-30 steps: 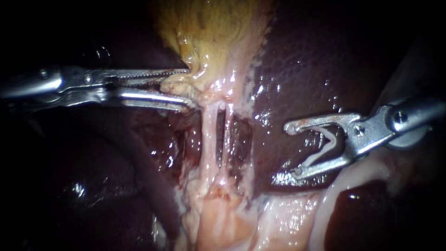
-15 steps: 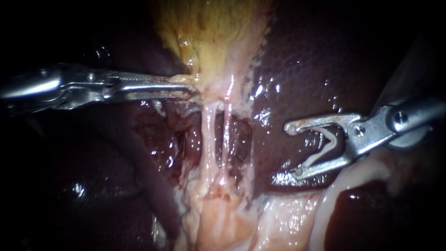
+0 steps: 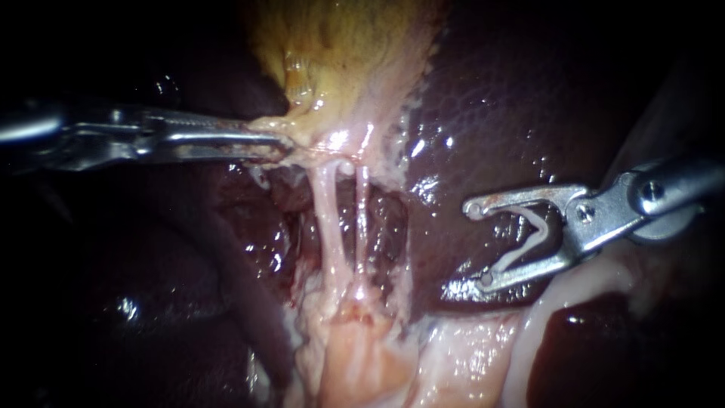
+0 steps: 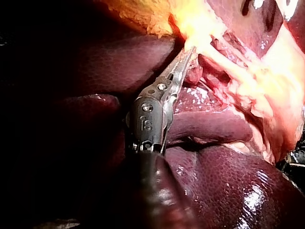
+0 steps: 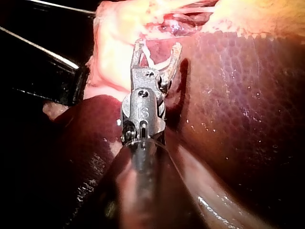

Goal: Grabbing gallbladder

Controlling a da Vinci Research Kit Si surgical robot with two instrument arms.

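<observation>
Endoscope view: left instrument (image 3: pixel 281 143) grips gallbladder (image 3: pixel 347 60) | right wrist view: clip (image 5: pixel 159 62) held

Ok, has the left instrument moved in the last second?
Yes. The left instrument, clamped on the gallbladder, has drawn back toward the endoscope view's left, away from the liver, dragging the gallbladder's edge with it.

Gallbladder (image 3: pixel 340 53) top cut off; left instrument (image 3: pixel 281 142) shaft dim, cropped.
</observation>
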